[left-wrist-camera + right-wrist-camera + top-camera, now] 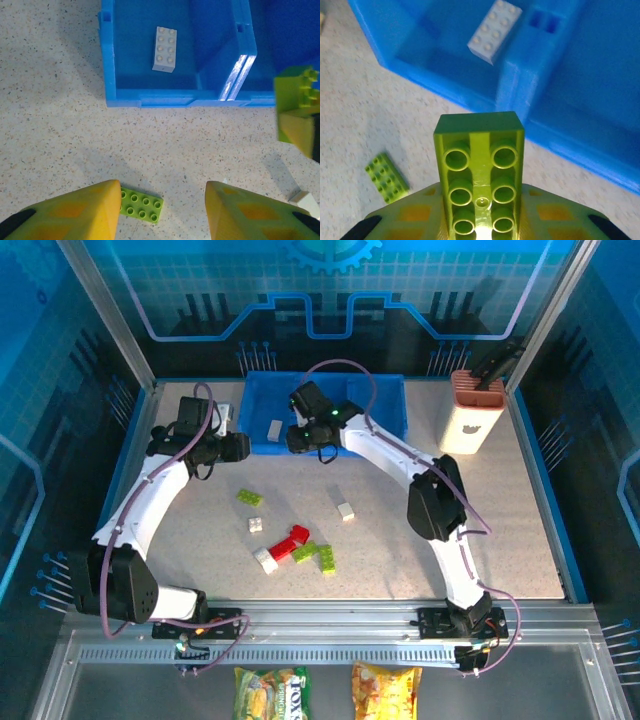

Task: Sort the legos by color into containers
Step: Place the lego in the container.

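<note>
Speckled grey tabletop fenced by blue panels carries the scene. One lime green brick is pinched in the right gripper, studs facing the wrist camera, held at the near wall of the blue tray, close to the divider between its left and middle compartments. A white brick lies flat in the left compartment, toward its middle. The other legos are loose near the table's centre: a flat lime plate, a small white-and-red piece, a white brick, and a cluster of two red bricks, a white one and two lime ones. The tray stands against the table's far edge. The left gripper hangs just before the tray's near left corner with its fingers spread and nothing between them, above the lime plate. A white-and-terracotta holder occupies the far right corner, and two snack packets lie beyond the near edge.
</note>
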Available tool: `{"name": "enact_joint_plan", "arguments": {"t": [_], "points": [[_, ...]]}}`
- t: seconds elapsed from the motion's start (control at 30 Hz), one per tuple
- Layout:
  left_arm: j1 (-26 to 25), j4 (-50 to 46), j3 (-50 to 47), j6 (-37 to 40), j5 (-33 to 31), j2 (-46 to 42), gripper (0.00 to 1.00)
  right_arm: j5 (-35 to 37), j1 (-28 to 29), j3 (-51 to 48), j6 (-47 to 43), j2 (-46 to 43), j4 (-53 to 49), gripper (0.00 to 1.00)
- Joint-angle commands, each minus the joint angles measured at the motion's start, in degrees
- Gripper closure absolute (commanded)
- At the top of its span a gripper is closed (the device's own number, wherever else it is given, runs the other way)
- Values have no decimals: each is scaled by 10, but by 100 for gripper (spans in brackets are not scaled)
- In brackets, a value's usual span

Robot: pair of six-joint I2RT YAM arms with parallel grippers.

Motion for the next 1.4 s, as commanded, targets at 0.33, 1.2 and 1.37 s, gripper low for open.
{"name": "enact_joint_plan", "arguments": {"t": [0.33,1.2,1.37], "points": [[5,23,-18,-14,-17,-27,51,63,38,129,3,158,227,69],[6,22,-18,-10,-28,-42,52,59,-1,110,-14,77,208,69],[5,23,-18,-10,-28,-41,52,99,-24,67,5,39,179,70]]}}
